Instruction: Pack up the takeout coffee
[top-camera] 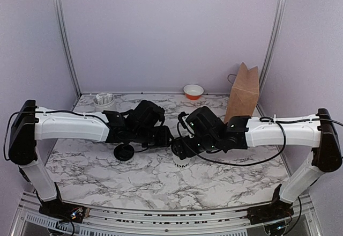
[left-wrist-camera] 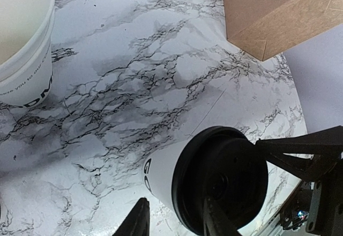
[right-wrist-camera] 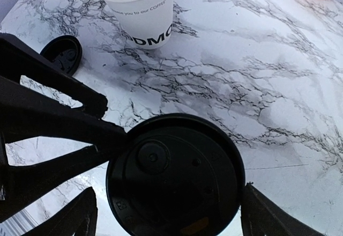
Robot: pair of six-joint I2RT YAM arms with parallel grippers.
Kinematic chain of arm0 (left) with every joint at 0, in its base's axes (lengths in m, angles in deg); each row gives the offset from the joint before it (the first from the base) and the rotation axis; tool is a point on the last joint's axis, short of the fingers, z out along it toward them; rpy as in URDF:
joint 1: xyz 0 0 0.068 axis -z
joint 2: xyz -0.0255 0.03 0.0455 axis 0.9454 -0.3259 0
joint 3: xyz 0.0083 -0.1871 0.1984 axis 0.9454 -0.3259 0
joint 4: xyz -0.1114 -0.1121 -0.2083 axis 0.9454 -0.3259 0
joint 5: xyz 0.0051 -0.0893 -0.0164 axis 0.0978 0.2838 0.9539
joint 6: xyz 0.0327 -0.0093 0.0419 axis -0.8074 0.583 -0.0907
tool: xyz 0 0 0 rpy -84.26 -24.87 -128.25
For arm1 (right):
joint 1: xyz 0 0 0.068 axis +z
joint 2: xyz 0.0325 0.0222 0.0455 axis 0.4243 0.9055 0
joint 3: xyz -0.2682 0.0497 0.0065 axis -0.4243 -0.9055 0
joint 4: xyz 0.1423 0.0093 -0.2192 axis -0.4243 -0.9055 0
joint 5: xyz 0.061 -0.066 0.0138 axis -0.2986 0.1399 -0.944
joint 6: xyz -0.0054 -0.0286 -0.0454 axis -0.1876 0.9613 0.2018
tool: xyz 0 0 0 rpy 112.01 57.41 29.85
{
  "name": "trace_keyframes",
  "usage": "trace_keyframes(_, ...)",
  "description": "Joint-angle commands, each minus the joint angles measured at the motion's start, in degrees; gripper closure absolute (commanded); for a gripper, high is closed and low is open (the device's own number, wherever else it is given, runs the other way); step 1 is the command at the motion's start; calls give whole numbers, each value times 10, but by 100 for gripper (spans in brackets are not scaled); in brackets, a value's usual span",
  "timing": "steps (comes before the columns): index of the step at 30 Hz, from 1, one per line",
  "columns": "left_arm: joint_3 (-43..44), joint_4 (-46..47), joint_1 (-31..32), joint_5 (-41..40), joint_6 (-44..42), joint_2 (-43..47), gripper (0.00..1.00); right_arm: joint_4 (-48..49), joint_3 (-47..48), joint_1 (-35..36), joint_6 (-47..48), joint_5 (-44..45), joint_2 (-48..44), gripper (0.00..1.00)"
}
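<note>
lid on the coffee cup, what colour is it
Black lid on the white coffee cup; clearest in the right wrist view.

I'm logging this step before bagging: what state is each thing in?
coffee cup: upright, lidded.
black lid: on the coffee cup.
spare lid: lying loose, on no cup.
cup stack: upright, nested, unlidded.
paper bag: standing upright.
left gripper: partly open, at the rim of the coffee cup.
right gripper: open, fingers straddling the black lid.
</note>
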Motion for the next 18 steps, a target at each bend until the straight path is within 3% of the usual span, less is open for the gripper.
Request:
trace_keyframes(1,24,-29,3,-11,-16,6,64,-10,26,-6,-9,16,-24,11)
trace_keyframes(10,45,-36,-3,-16,-30,-4,64,7,9,-32,-23,-5,-64,13)
trace_keyframes(18,64,-36,-12,-1,-43,-31,64,45,-48,-76,-38,-93,-86,33)
